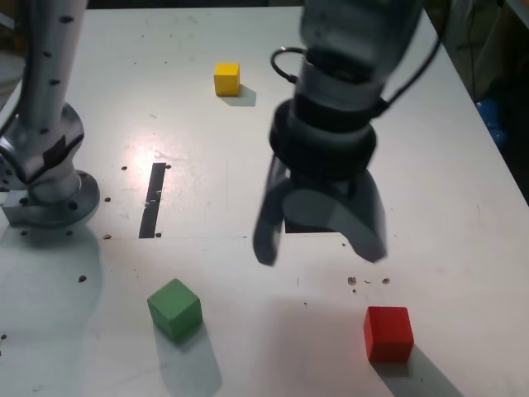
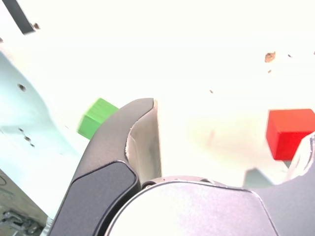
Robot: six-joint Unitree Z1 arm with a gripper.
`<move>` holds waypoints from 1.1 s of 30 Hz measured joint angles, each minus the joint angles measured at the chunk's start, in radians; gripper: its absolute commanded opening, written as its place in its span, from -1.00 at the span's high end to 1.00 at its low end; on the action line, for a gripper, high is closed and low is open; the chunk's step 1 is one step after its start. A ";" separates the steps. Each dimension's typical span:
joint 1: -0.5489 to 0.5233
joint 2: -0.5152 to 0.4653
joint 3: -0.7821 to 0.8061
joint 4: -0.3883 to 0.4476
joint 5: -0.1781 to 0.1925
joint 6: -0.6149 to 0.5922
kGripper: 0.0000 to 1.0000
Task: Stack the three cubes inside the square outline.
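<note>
Claw (image 1: pixel 319 251): hanging wide open over table (image 1: pixel 207 186), partly hiding square outline (image 1: pixel 295 228). Red cube (image 1: pixel 388 334), green cube (image 1: pixel 175 309), yellow cube (image 1: pixel 226 80): sitting well apart.

2 views — exterior high, wrist close

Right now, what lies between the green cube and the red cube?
In the exterior view, only bare tabletop and shadow lie between the green cube and the red cube.
</note>
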 measured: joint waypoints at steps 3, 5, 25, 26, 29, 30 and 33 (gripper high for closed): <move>-0.017 0.054 -0.069 0.013 -0.010 -0.010 -0.98; -0.025 0.088 -0.113 0.021 -0.016 -0.013 -0.98; -0.027 0.342 -0.400 0.083 -0.062 -0.009 -0.82; -0.027 0.355 -0.420 0.089 -0.065 -0.008 -0.79; -0.023 0.391 -0.457 0.101 -0.072 -0.004 -0.63; -0.020 0.398 -0.462 0.104 -0.074 -0.003 -0.54; -0.012 0.402 -0.466 0.109 -0.076 -0.001 -0.21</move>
